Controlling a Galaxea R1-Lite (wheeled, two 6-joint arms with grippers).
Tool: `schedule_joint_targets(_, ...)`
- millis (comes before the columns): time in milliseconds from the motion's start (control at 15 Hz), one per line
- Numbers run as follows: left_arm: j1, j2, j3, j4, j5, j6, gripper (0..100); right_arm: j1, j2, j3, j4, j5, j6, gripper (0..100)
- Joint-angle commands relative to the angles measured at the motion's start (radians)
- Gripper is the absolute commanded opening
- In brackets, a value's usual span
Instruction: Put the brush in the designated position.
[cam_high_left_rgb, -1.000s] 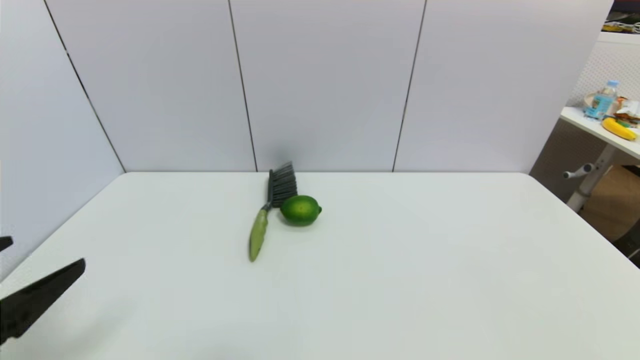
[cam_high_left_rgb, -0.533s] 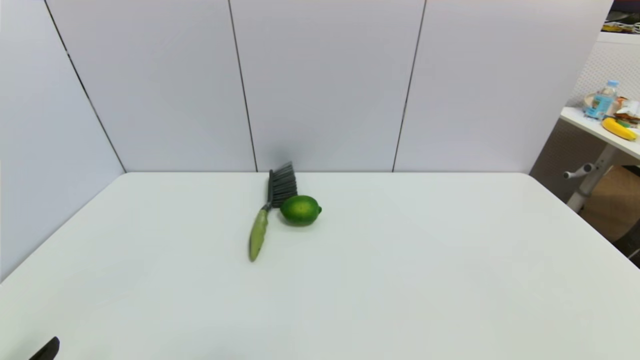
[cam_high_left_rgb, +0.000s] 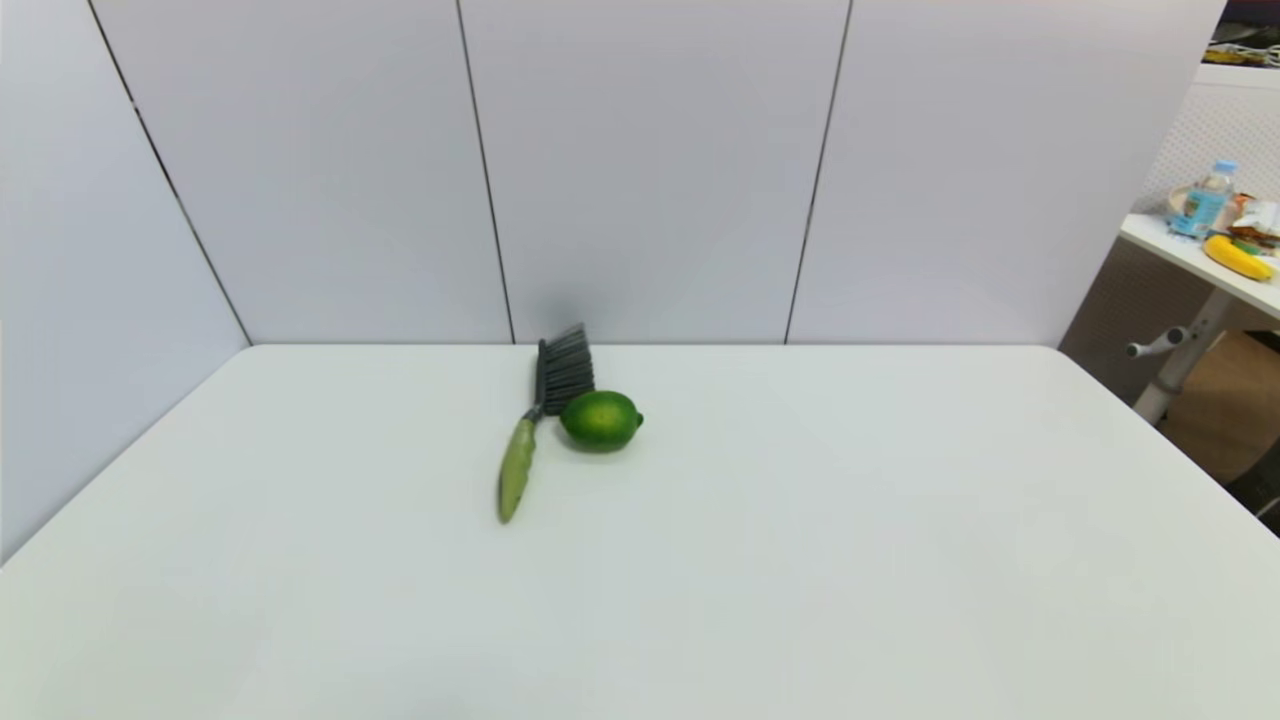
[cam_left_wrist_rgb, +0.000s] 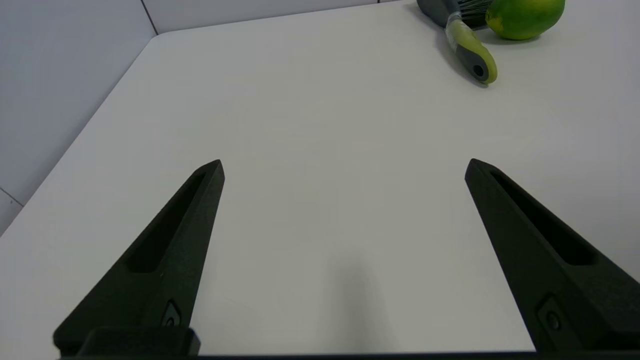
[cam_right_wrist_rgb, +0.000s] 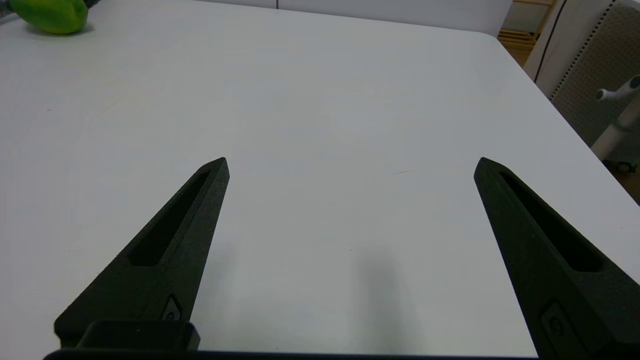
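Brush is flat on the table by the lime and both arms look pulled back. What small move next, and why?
Probably hold both arms parked. The brush lies untouched beside the lime, bristles against it. The left end effector is open over bare table, well short of the handle; the right end effector is open and farther off. No marked spot shows, so I cannot tell whether more is needed.

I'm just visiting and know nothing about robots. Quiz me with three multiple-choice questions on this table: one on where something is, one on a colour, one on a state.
1. The lime lies where?
A. against the brush's bristles
B. at the handle's tip
C. far from the brush

2. The brush handle is:
A. red
B. lime green
C. white

3. The left gripper is:
A. shut on the brush
B. shut, holding nothing
C. open, holding nothing

Answers:
1 A, it sits right beside the bristles.
2 B, green below a grey head.
3 C, its fingers stand wide apart over bare table.
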Motion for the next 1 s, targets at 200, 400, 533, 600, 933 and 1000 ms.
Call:
schedule_joint_targets(200, 0.003, -0.106, 0.019, 0.058, 0.005, -0.002, 100, 0.001, 0.001, 0.002, 0.0, 0.001, -0.002, 100)
schedule_joint_targets(400, 0.003, -0.106, 0.019, 0.063, 0.005, -0.019, 100, 0.001, 0.001, 0.002, 0.0, 0.001, 0.0, 100)
schedule_joint_targets(533, 0.003, -0.106, 0.019, 0.061, 0.007, -0.028, 100, -0.001, 0.001, 0.002, 0.0, 0.001, 0.0, 100)
schedule_joint_targets(600, 0.003, -0.106, 0.019, 0.061, 0.012, -0.031, 100, 0.001, 0.001, 0.002, 0.0, 0.001, -0.002, 100)
schedule_joint_targets(933, 0.005, -0.106, 0.019, 0.061, 0.013, -0.031, 100, -0.001, 0.001, 0.002, 0.0, 0.001, -0.002, 100)
schedule_joint_targets(1000, 0.005, -0.106, 0.019, 0.063, 0.013, -0.031, 100, 0.001, 0.001, 0.002, 0.0, 0.001, 0.0, 100)
